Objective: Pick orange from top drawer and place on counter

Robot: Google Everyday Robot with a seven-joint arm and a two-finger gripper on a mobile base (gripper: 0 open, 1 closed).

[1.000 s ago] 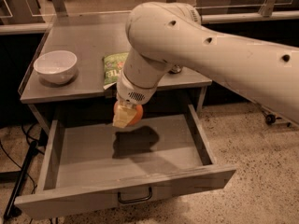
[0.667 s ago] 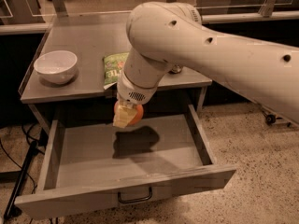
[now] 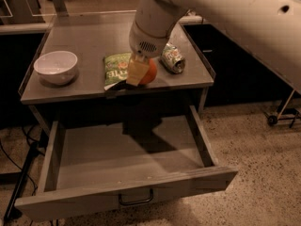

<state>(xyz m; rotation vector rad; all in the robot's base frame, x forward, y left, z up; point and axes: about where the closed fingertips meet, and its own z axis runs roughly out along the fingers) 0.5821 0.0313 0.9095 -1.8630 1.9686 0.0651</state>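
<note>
The surface (image 3: 89, 36) is flat, dull grey metal with low raised side edges. On it sit a smooth, round white bowl (image 3: 55, 66) at the left, a crinkled green bag (image 3: 115, 68) near the middle and a crushed, dented can (image 3: 172, 58) to the right. Below, the drawer (image 3: 127, 192) stands pulled well out: a wide, shallow grey metal tray with a flat front panel and a dark wire handle (image 3: 136, 199). Its floor shows only the arm's shadow.

The arm (image 3: 221, 8) is a thick, smooth, cream-coloured tube that comes in from the upper right and ends in a rounded wrist with a small vent grille. The pincer (image 3: 141, 76) points down from the wrist, and its flat tan fingers (image 3: 135, 72) are closed around the orange (image 3: 150, 72). The fruit is small and round, and one finger hides part of it. It is at the surface's front edge, between the bag and the can and just beside the bag. It hangs clear above the metal.

A second ago the pincer held the orange lower down, over the open drawer and in front of the surface's edge. Now it has risen and moved back over the surface, with the same grip.
</note>
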